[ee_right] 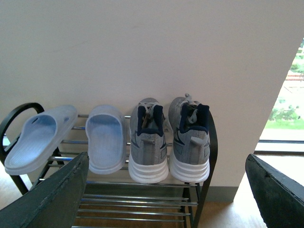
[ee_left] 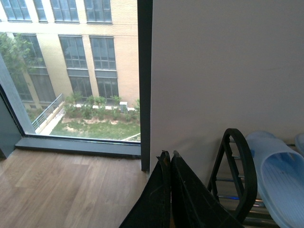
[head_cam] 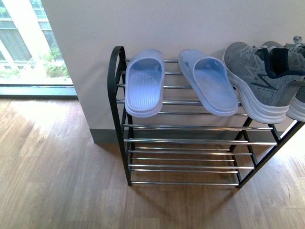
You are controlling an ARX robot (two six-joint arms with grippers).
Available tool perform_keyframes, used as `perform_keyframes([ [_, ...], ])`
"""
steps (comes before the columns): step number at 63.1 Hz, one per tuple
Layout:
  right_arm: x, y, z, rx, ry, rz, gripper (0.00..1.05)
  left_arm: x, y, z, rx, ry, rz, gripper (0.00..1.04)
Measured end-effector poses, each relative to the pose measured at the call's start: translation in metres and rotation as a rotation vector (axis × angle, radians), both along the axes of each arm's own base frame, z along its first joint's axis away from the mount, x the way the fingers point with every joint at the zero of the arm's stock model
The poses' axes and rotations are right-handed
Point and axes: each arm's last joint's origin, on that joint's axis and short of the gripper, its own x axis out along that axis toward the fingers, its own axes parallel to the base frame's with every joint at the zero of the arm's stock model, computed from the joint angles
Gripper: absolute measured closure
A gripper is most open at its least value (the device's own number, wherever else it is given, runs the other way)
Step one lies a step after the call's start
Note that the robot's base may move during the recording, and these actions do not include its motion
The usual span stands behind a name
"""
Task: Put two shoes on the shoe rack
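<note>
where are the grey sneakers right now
The grey sneakers stand side by side on the top shelf of the shoe rack, at its right end in the front view, heels outward, just right of the pale blue slides.

1. Multi-tier shoe rack: black side frames with a smooth, semi-matt painted look; thin horizontal bars in bright, glossy chrome-like metal.
2. Pale blue moulded slides: smooth, soft-sheen plastic or foam, one piece; footbeds finely ribbed.
3. Grey knit sneakers: matt woven cloth uppers, navy padded cloth collars, thick white soles with a smooth, ridged, rubbery look.
4. Brown plank floor: wood-grain finish, low satin sheen.
5. Pale wall: flat, matt paint.
6. Dark gripper fingers: matt black, slightly textured.
</note>
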Motion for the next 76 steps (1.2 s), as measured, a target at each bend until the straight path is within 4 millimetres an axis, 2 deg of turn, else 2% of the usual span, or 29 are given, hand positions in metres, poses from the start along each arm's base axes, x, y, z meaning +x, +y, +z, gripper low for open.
perform_keyframes([
  [14, 0.0, 0.0, 0.0, 0.0, 0.0, 0.0, 0.09, -0.023, 0.014, -0.007, 0.001, 0.004, 0.008, 1.04],
  [36, 0.0, 0.0, 0.0, 0.0, 0.0, 0.0, 0.09, -0.05, 0.014, -0.023, 0.002, 0.013, 0.001, 1.04],
  [76, 0.0, 0.0, 0.0, 0.0, 0.0, 0.0, 0.09, -0.077, 0.014, -0.014, 0.001, -0.019, 0.001, 1.04],
])
